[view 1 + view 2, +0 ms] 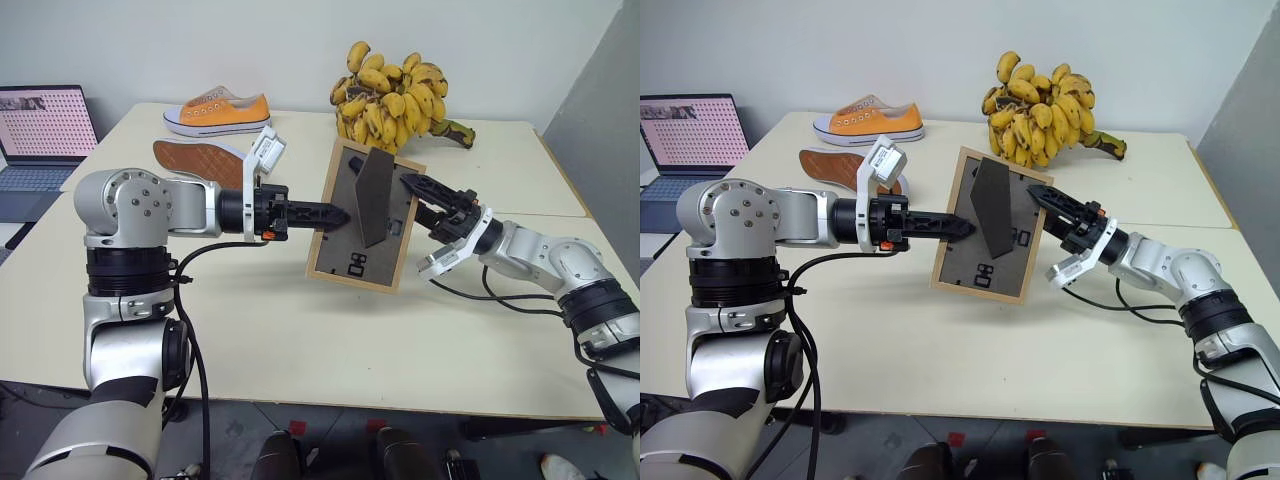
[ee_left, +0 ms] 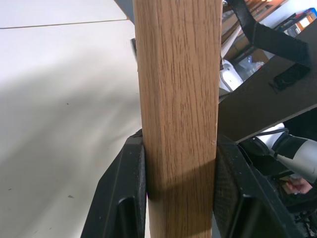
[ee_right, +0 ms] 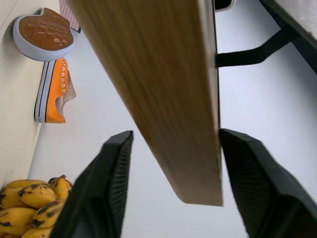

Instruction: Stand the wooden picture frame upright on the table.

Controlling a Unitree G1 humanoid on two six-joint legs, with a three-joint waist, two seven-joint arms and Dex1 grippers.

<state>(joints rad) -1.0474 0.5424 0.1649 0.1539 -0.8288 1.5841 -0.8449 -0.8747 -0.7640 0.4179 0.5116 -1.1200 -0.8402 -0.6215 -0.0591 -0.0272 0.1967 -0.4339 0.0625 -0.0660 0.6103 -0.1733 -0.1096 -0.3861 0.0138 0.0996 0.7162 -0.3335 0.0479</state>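
Left fingers (image 2: 130,198) clamp the wooden picture frame (image 1: 362,215) aloft.

wall (image 1: 200,40): plain pale | partition (image 1: 600,110): grey (at right) | laptop (image 1: 40,135): open, far left

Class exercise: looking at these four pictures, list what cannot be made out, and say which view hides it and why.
- Front of the wooden picture frame: faces away in both eye views.
- Whether the right hand touches it: a gap shows in the right wrist view.
- Far end of the banana bunch: behind itself.
- Laptop: cut by the picture's edge.
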